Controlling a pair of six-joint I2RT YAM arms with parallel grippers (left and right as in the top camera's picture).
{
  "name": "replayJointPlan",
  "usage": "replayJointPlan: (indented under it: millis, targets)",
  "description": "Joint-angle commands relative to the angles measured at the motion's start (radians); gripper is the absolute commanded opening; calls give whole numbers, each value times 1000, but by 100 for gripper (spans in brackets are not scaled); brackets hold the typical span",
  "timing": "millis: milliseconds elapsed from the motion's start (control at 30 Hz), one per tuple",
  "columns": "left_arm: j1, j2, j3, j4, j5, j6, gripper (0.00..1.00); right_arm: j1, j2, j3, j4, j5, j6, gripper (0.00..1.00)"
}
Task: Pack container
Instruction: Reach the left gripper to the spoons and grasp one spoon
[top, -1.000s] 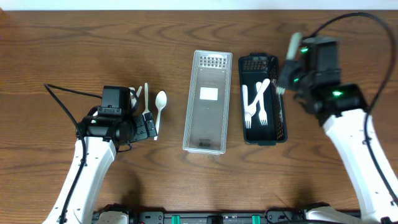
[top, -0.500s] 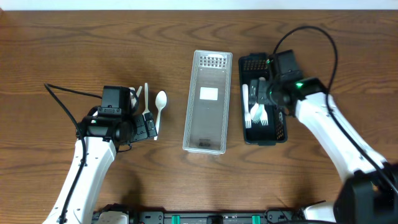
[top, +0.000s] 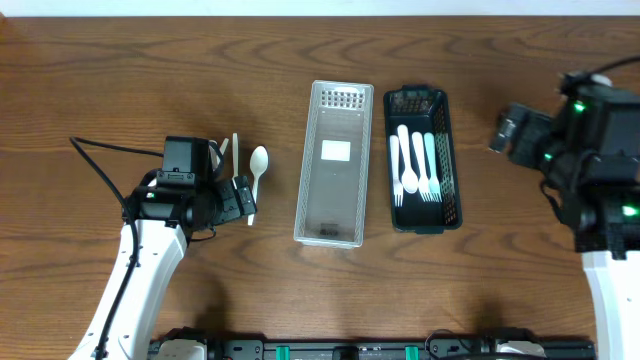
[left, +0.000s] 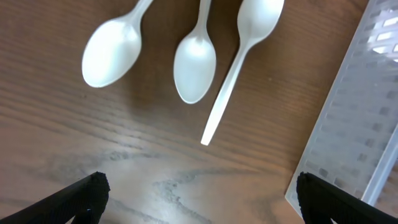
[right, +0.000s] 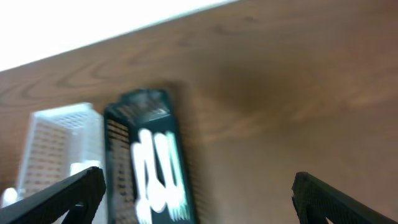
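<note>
Left fingers (left: 81, 196) wide apart above three spoons (left: 194, 65); right fingers (right: 68, 190) likewise apart, well off from the black bin (top: 450, 190)

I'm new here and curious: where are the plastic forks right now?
In the overhead view the forks lie inside the black basket, right of centre, beside the clear tray.

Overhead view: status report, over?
Left claw, right claw open, empty. Three forks in black basket. Three spoons on table, white bin empty. Nothing blocking.
</note>
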Motion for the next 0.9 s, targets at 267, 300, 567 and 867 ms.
replayJointPlan:
  millis: [267,300,567,867]
  targets:
    - [-2,105,178,-99,21,70,98,-77,32,-37,-105,3,-12,99]
    - [-2,135,216,-114,21,78,98,-77,35,-39,-106,3,-8,99]
    - [-3,415,454,-145,21,152,98,-78,43,-42,-131,3,-8,99]
    - [-95,595,465,-99,-2,414,94,-77,43,-42,-153,3,-8,99]
